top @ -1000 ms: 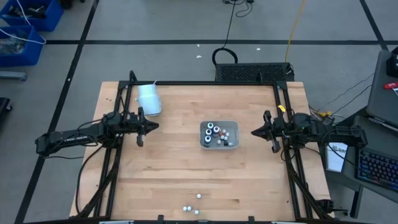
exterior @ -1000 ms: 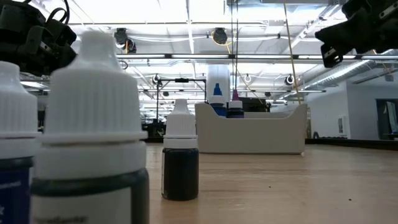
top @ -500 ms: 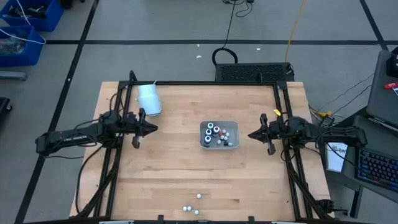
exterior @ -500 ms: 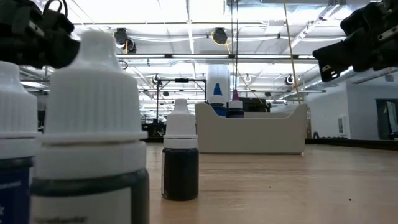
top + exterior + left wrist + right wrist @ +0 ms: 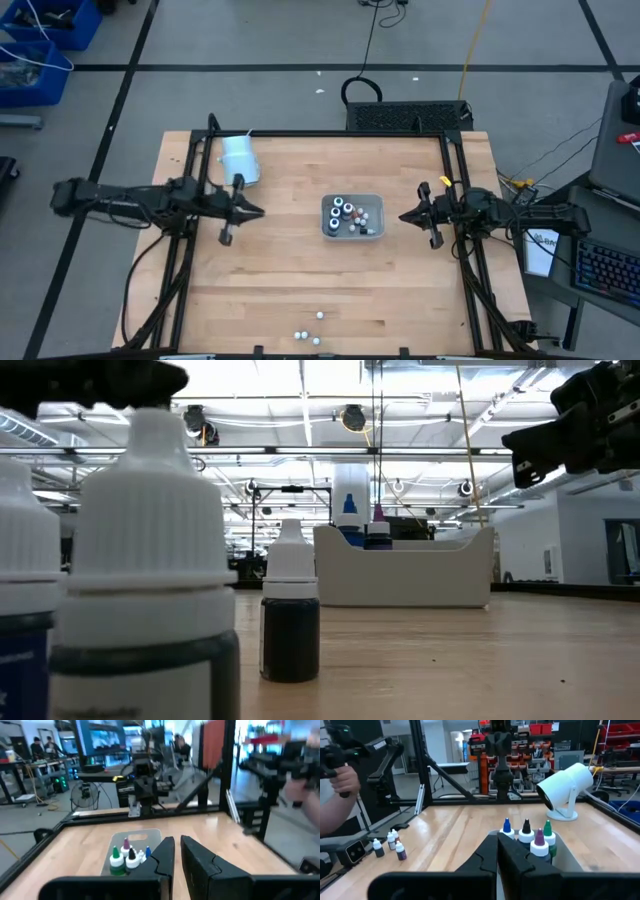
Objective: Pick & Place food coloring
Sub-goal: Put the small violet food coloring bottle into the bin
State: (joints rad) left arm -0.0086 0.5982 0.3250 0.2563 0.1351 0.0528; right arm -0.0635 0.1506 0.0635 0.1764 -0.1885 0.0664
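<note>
While the clear tray (image 5: 352, 216) in the middle of the high view already holds several food coloring bottles (image 5: 343, 209), four loose bottles (image 5: 310, 331) wait at the bottom edge, probably because they are not yet collected. Your left gripper (image 5: 252, 211), left of the tray, holds nothing, its fingers nearly together. Your right gripper (image 5: 408, 215), right of the tray, is fully closed and empty.

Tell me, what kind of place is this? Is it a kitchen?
Not a kitchen; it looks like a robot lab or workshop. Two robot arms work over a wooden table inside a black metal frame. Behind it are racks with red bins and benches with screens, under a high, bright ceiling.
</note>
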